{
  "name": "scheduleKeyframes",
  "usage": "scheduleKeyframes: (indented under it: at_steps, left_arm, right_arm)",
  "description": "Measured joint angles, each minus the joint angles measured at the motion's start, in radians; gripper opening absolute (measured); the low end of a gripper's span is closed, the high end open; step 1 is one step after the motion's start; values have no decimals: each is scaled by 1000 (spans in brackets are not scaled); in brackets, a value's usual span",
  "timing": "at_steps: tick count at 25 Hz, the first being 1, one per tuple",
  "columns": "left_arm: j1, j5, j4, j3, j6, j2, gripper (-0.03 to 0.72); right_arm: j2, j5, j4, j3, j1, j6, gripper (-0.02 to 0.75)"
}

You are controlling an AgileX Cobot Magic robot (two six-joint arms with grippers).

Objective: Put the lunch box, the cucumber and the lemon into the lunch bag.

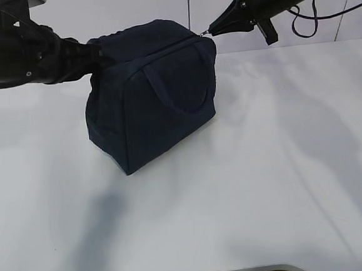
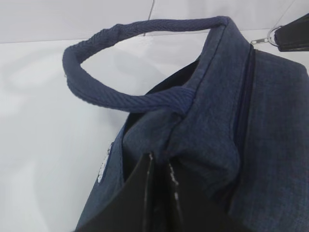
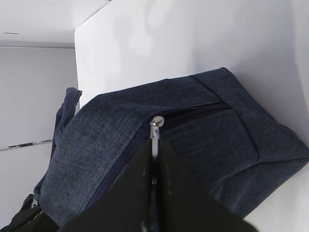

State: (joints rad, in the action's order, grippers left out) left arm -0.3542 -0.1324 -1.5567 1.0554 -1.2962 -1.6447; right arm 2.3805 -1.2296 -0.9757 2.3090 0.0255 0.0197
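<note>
Here, the left gripper [image 2: 159, 193] fingers pinch the dark navy fabric lunch bag [image 1: 150, 100] while the right gripper [image 3: 154, 169] fingers clamp its silver zipper pull [image 3: 155, 128]; zipping appears underway, calling for a steady pull.

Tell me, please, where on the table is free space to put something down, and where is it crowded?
The table is bare in front of the bag, to its right and to its left. It is crowded only at the bag's top: the left gripper pinches the fabric at the left end, and the right gripper holds the zipper pull at the right end.
</note>
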Motion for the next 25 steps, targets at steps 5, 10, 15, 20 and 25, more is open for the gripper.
scheduleKeyframes:
  at_steps: [5,10,15,20,25]
  left_arm:
    - [0,-1,8,0,0,0,-9]
    - [0,-4,43,0,0,0,-9]
    - [0,-6,50,0,0,0,-9]
    - [0,-6,52,0,0,0,-9]
    - [0,-6,57,0,0,0,-9]
  right_arm:
    - [4,24,-2,0,0,-6,5]
    - [14,92,-2,0,0,-20,5]
    - [50,106,-33,0,0,-20,5]
    - [100,114,-78,0,0,-25,5]
    - [120,119,-99,2,0,-25,5]
